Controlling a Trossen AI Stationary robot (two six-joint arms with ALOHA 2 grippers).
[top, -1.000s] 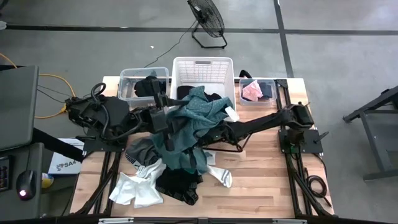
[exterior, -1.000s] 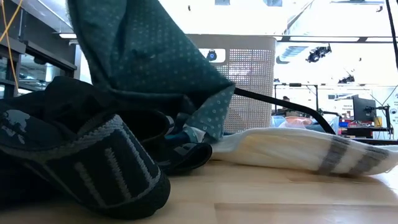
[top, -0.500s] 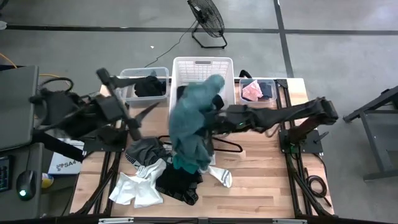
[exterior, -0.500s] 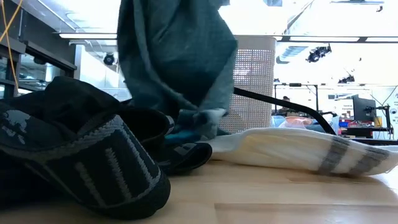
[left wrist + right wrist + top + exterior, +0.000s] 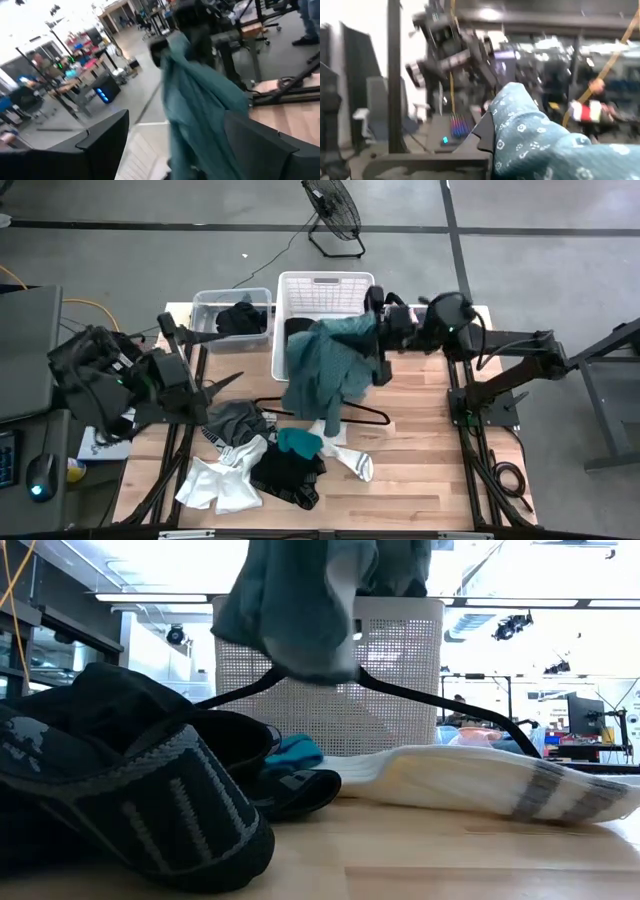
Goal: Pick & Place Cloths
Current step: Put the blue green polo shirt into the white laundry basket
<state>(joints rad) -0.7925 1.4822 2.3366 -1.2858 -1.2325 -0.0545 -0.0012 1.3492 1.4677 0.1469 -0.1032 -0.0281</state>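
While the right gripper (image 5: 378,330), clamped on the teal-green garment (image 5: 325,365), holds it aloft at the front rim of the white basket (image 5: 325,283) by the table's far edge, the left gripper (image 5: 215,385) waits open near the left edge, so the next move appears to be carrying it over the basket and releasing.

Teal garment (image 5: 320,600): top cut off at twelve o'clock, low view. White basket (image 5: 325,300) interior partly hidden beneath it.
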